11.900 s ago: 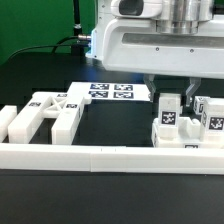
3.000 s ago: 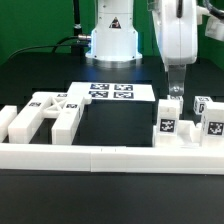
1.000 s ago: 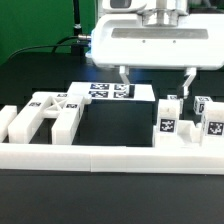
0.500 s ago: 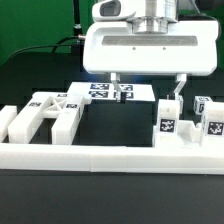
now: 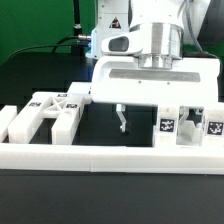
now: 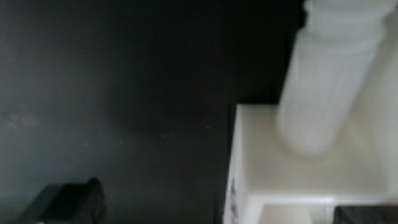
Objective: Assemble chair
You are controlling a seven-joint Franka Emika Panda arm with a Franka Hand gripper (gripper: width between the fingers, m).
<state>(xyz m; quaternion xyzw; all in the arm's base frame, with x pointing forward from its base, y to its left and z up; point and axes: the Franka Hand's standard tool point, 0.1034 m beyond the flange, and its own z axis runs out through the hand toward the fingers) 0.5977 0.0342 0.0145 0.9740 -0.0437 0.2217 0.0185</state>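
Observation:
The chair's white tagged parts lie in two groups behind the front rail. One group of blocky pieces is on the exterior view's left. Upright tagged blocks stand on the exterior view's right. My gripper hangs low between the groups, open and holding nothing. Its right finger is over bare black table, and its left finger comes down right beside the tagged blocks. The wrist view shows a white part with a round bar rising from a flat face, and one dark fingertip apart from it.
A long low white border rail runs along the front of the black table. The marker board lies behind my gripper, mostly hidden by it. The arm's white base stands at the back.
My gripper has come down and to the exterior view's left, from above the right-hand blocks to low over the table beside them. It has opened wider.

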